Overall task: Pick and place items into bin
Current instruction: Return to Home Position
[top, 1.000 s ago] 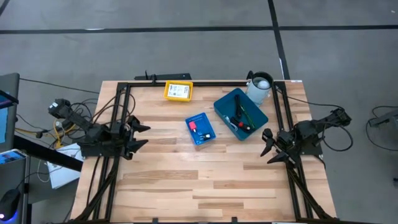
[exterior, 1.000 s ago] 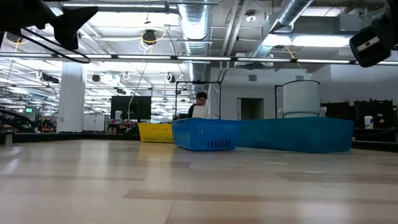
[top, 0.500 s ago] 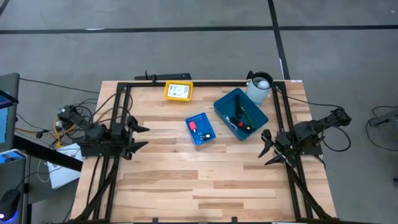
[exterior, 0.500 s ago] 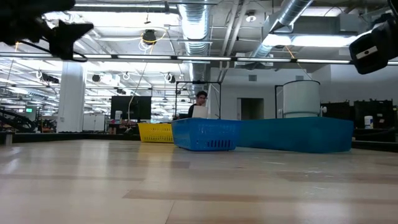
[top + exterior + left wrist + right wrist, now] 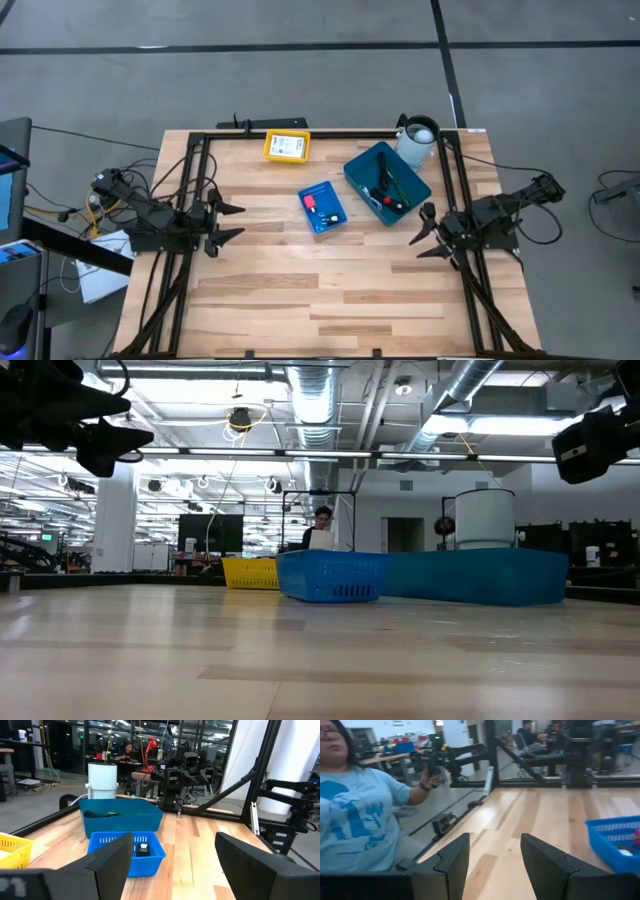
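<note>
High view shows the left gripper (image 5: 232, 222) at the left edge of the table (image 5: 300, 290) and the right gripper (image 5: 418, 234) at its right edge, both with fingers apart and holding nothing. Thin black and green sticks (image 5: 386, 186) lie inside the dark blue bin (image 5: 356, 170). A pink-red piece (image 5: 311, 201) lies in the small blue basket (image 5: 335, 218) beside it.

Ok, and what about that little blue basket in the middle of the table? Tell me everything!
The basket is small, bright blue and rectangular, plastic-looking, with slotted walls. It sits flat on the wooden table, near the middle, turned slightly askew. Inside lie a pink-red piece and a black piece. A bigger blue bin stands close beside it.
</note>
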